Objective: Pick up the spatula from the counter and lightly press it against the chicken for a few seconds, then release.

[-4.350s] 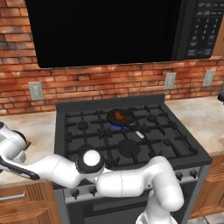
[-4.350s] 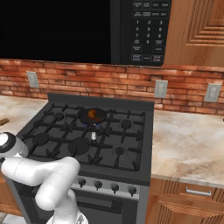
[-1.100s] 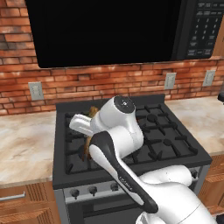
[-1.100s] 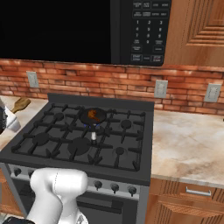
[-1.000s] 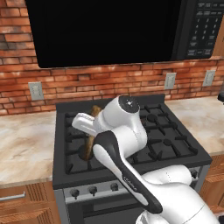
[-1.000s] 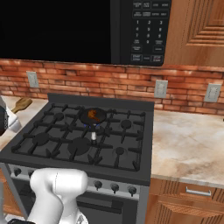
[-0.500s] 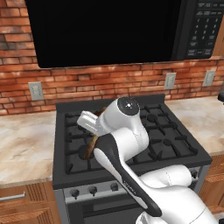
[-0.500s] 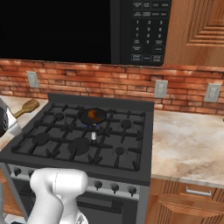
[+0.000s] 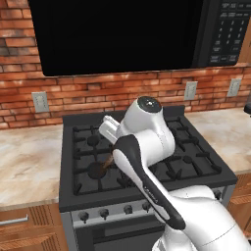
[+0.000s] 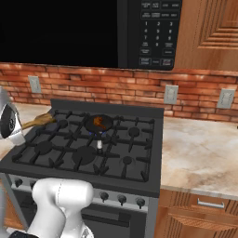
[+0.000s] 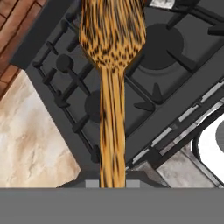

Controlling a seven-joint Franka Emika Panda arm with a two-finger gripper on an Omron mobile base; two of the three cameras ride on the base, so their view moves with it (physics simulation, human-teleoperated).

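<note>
One wooden spatula (image 11: 113, 52) over the stove (image 11: 175, 48)

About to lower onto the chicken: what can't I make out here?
- Right base view: chicken in the pan, too small for detail.
- Left base view: the arm hides both.
- Hand view: spatula blade's tip cut off by the top edge; gripper's hold by the bottom.
</note>
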